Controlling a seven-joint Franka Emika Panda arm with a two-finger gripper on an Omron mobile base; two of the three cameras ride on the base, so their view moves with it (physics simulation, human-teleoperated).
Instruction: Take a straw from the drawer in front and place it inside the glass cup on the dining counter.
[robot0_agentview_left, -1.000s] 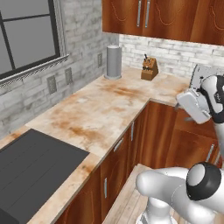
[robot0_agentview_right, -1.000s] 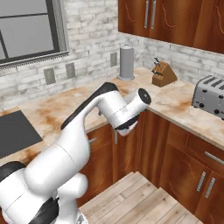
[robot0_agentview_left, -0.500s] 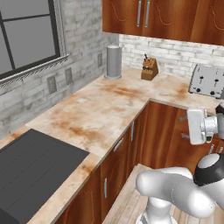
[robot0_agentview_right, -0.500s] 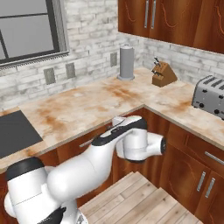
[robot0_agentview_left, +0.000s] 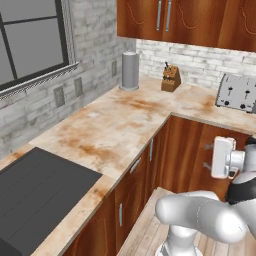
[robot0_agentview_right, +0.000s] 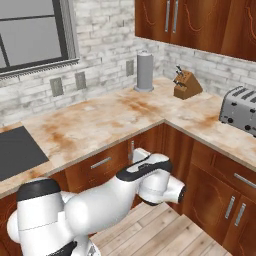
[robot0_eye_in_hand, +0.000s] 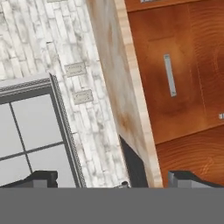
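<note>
1. The hand (robot0_agentview_left: 207, 156) sits at the right edge of the left base view, level with the lower cabinet fronts below the counter corner. Its two dark fingertips (robot0_agentview_left: 207, 147) point left, towards the cabinets.
2. Hand state: jaws wide. In the hand view the tips sit at the far lower left and lower right of the frame, with nothing between them (robot0_eye_in_hand: 117, 178).
3. The wide shallow reddish-brown wooden drawer (robot0_agentview_right: 100, 167) with a small silver handle is just under the counter edge, left of centre in the right base view. It is right of the flat black cooktop (robot0_agentview_right: 15, 150).
4. In the left base view the same drawer (robot0_agentview_left: 136, 166) is at centre. Its front looks flush with its neighbours, so it is probably closed, though the angle is poor.
5. The hand view is rolled: the counter edge runs top to bottom and the drawer front (robot0_eye_in_hand: 170, 78) is at upper right, handle parallel to the edge.
6. The L-shaped beige marble counter (robot0_agentview_left: 125, 125) with rust-brown patches carries:
   - a grey upright cylinder (robot0_agentview_left: 130, 70) in the far corner;
   - a brown wooden knife block (robot0_agentview_left: 171, 80) just right of the cylinder;
   - a silver toaster (robot0_agentview_left: 237, 92) at the far right.
7. A dark-framed window (robot0_agentview_left: 30, 40) is at upper left, with grey wall outlets (robot0_agentview_left: 60, 96) on the white brick below it.
</note>
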